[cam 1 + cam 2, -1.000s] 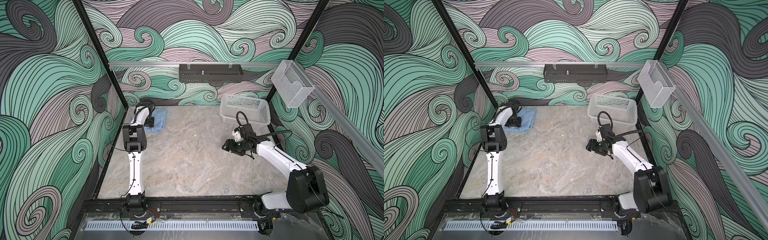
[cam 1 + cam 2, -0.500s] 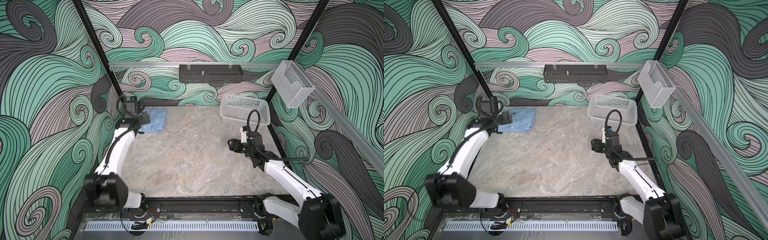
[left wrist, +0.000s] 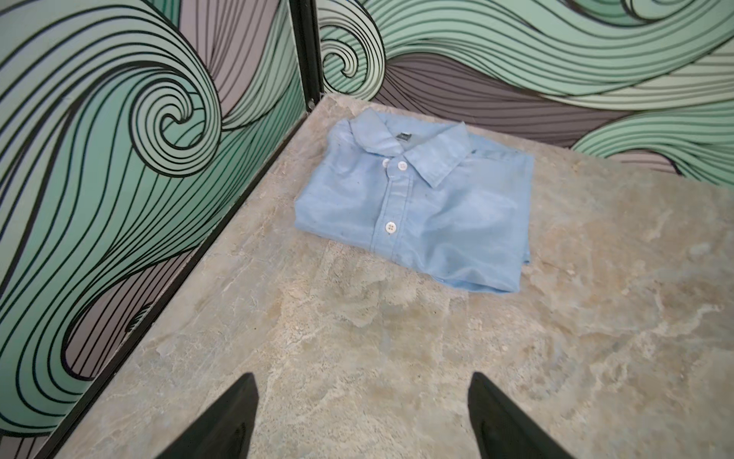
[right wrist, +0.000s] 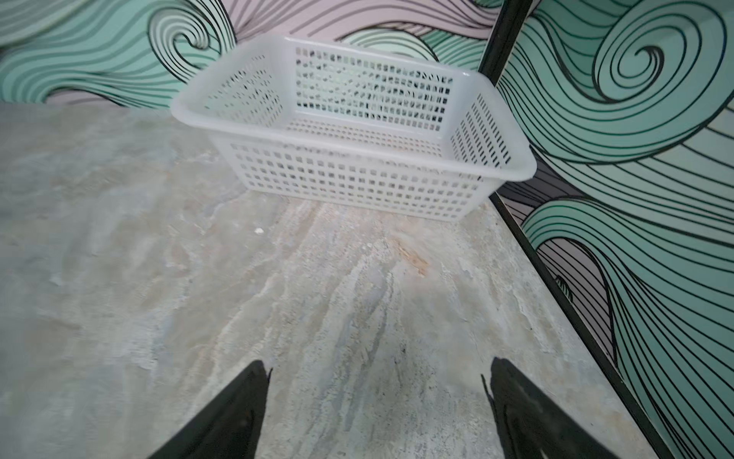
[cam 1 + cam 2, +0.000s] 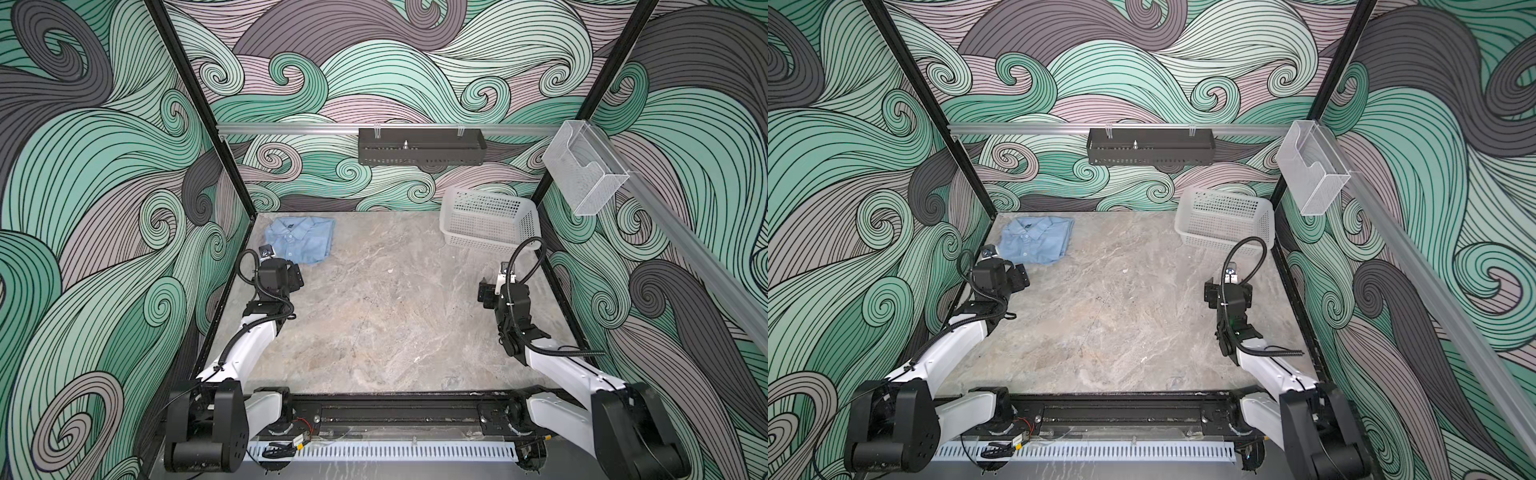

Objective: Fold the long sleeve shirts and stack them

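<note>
1 light blue button-up shirt (image 3: 417, 206) lies folded, buttoned front upward, in the far left corner of the table (image 5: 374, 316). The left gripper (image 3: 362, 383) hovers near it, fingers spread, holding nothing. The right gripper (image 4: 379, 367) faces the white perforated basket (image 4: 357, 175), fingers spread, holding nothing.

surface: marbled tabletop (image 5: 374, 324) | on it: folded blue shirt (image 5: 301, 241), white basket (image 5: 482, 242)

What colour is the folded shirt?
The shirt is light blue, clearest in the left wrist view.
</note>
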